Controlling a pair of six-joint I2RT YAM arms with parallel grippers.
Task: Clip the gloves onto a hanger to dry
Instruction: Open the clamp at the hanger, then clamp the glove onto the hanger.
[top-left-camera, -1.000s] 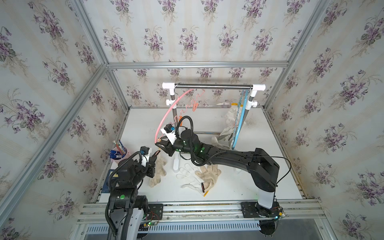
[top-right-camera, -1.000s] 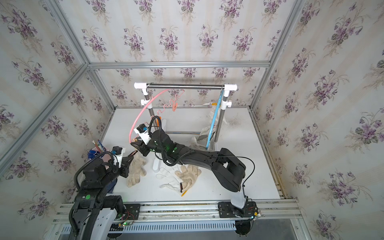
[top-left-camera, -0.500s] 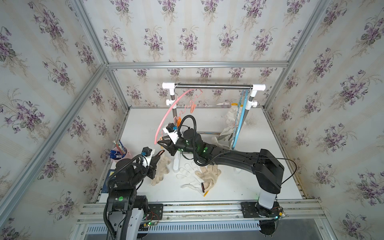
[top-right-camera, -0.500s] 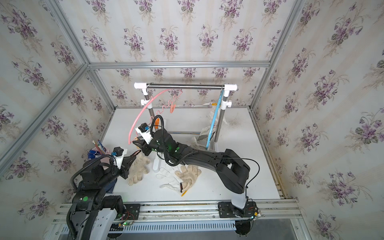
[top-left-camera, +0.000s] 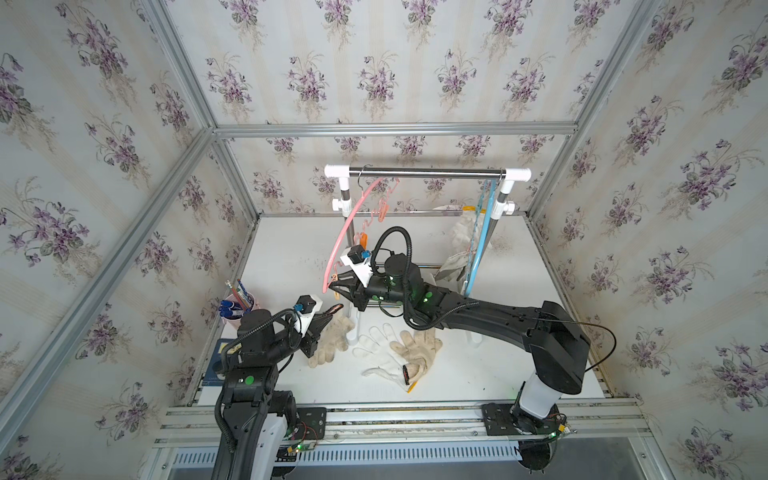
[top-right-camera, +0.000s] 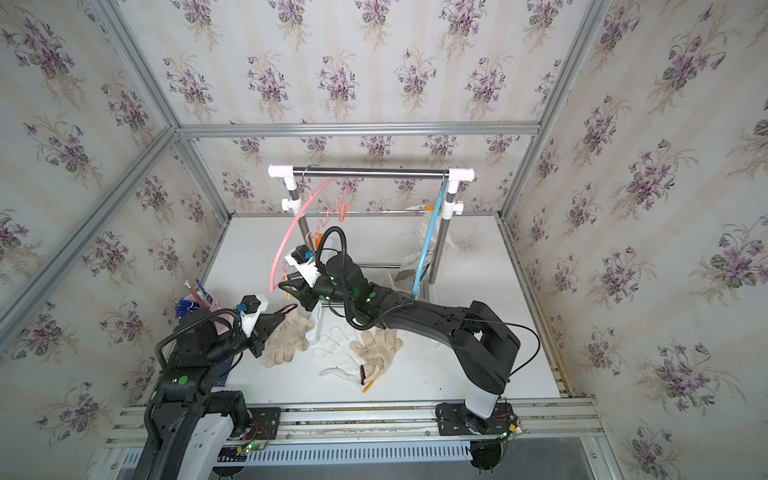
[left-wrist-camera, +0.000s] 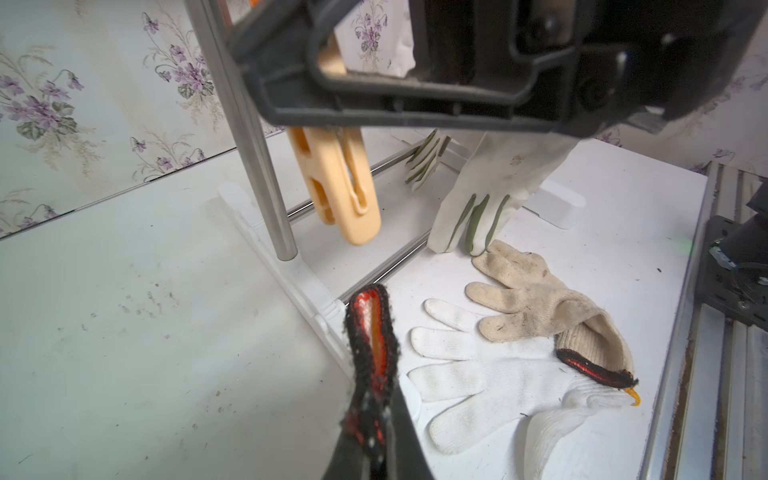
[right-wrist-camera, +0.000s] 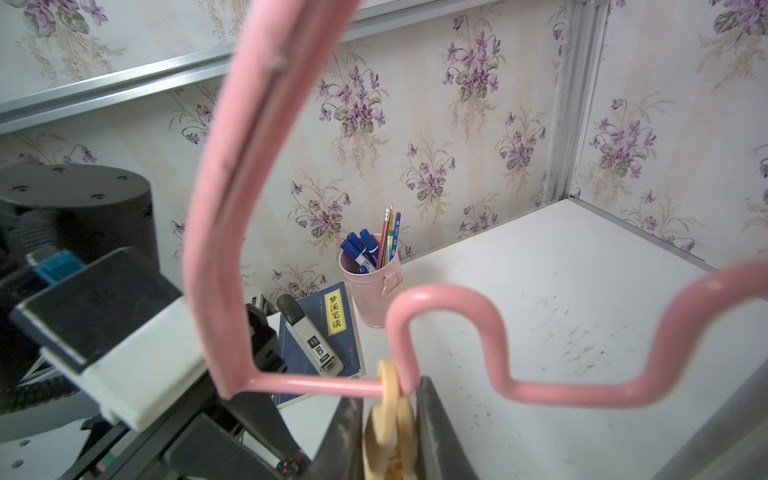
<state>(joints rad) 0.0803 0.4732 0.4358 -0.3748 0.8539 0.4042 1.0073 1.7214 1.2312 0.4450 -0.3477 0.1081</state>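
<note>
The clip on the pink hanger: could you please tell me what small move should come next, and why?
Probably the right gripper should squeeze the clip harder until its mouth opens. Its jaws pinch the clip's upper end on the pink hanger, yet the mouth looks shut in the left wrist view. The left gripper holds a glove by its cuff nearby, apart from the clip.

**Desk clutter by the wall**

A pink metal pen cup (right-wrist-camera: 372, 291) holds blue markers (right-wrist-camera: 360, 248) and pencils (right-wrist-camera: 390, 235). Just beside it, a grey tube with a black cap lies on a dark blue book with a yellow title label (right-wrist-camera: 334, 318). Floral wallpaper (right-wrist-camera: 478, 104) stands behind.
</note>
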